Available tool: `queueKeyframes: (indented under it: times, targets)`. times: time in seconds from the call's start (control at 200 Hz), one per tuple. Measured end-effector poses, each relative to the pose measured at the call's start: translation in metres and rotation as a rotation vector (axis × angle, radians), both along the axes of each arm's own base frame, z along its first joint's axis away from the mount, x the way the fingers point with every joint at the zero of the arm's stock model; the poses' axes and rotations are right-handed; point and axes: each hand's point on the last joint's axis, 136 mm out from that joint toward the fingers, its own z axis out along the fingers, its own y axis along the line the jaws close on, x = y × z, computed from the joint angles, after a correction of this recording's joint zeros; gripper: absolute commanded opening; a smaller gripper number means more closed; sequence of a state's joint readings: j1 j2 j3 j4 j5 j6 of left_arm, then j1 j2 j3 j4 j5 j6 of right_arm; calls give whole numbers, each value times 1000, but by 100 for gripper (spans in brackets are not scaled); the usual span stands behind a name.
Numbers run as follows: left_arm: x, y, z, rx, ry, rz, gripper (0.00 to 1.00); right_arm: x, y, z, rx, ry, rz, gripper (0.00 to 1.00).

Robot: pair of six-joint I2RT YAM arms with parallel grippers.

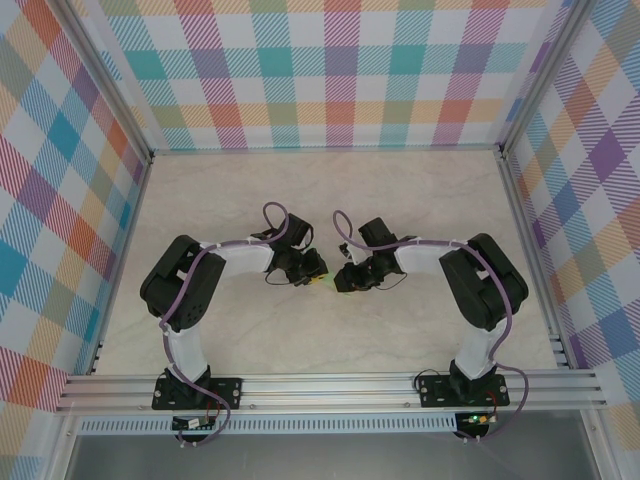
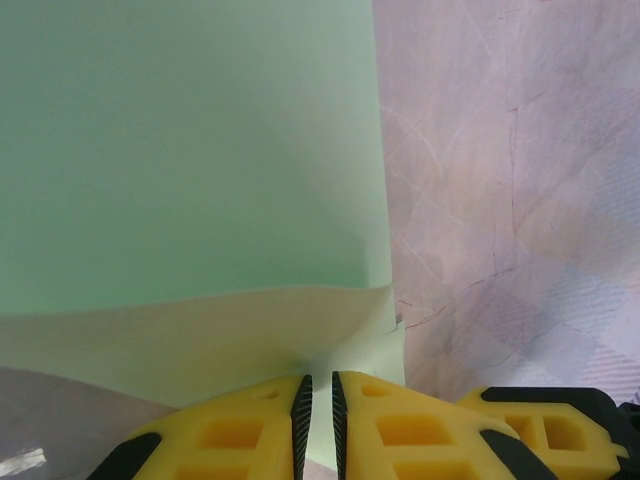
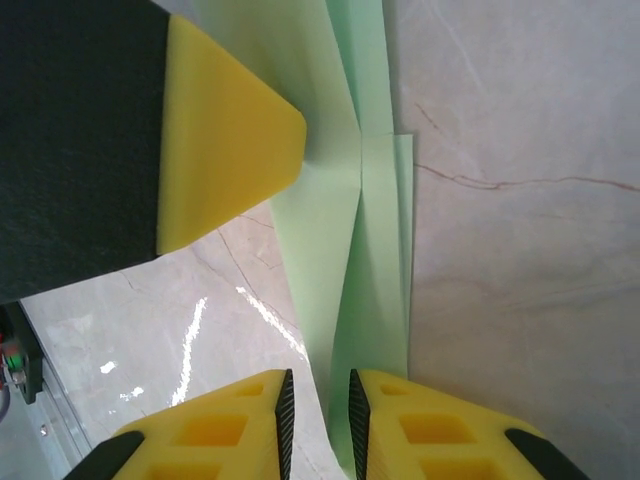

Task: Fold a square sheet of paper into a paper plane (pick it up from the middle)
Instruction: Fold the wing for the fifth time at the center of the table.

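Note:
The sheet of paper (image 3: 340,250) is pale green and folded into a long narrow shape with layered flaps and a centre crease, lying over the marble table. In the top view only a green sliver of the paper (image 1: 329,284) peeks out between the two wrists. My left gripper (image 2: 320,400) is a little open over one end of the paper (image 2: 180,180), which bows up ahead of the pads. My right gripper (image 3: 318,410) straddles the other end with its jaws a little apart, and table shows between one pad and the paper. The left gripper's yellow finger (image 3: 225,130) presses the far end.
Both arms reach inward and their grippers, left (image 1: 316,272) and right (image 1: 346,280), almost touch at the table's (image 1: 330,190) middle. Plaid walls (image 1: 330,70) close off the back and sides. An aluminium rail (image 1: 320,385) runs along the near edge.

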State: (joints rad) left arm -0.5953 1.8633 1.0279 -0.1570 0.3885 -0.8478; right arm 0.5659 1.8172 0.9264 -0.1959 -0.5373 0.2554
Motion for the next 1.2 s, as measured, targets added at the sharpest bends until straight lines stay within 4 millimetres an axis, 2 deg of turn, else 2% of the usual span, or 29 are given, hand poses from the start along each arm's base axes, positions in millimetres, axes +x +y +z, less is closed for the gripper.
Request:
queueKeyframes:
  times: [0.395,0.51,0.62,0.76,0.985,1.105,1.2]
  targets:
    - [0,0,0,7,10,-1,18,3,6,-2,-9,-82,39,20]
    - [1,0,0,8,10,-2,18,3,5,-3,-14,-96,49,14]
    - [1,0,0,8,9,-3,18,3,7,-3,-13,-104,54,4]
    - [1,-1,2,4,2,-13,21,2,7,-3,-6,-102,51,0]
    - [4,-2,16,-25,-67,-29,27,8,9,5,83,-32,-19,0]
    - [3,-2,28,-67,-119,-31,27,14,11,15,152,21,-68,0]
    - [1,-4,30,-100,-140,-36,26,18,13,21,195,58,-96,0]
